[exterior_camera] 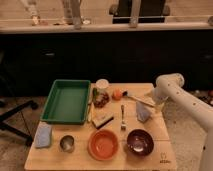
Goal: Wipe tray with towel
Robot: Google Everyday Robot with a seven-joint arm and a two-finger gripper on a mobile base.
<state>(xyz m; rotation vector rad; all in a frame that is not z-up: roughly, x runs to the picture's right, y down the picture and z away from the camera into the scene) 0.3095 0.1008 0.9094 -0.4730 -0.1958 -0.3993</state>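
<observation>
No wiping yet; the towel [43,135] is lying off the tray's [65,121] near corner; the pincer [151,100], grip impossible to tell, is hovering well right of it.

The arm [186,101] reaches in from the right, gripper [151,99] seemingly angled down-left.

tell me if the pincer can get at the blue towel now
Probably, with a long reach. The pincer is by the table's right edge; the towel lies uncovered at the front left corner. An orange bowl and a cup sit between, so it must pass above them.
</observation>
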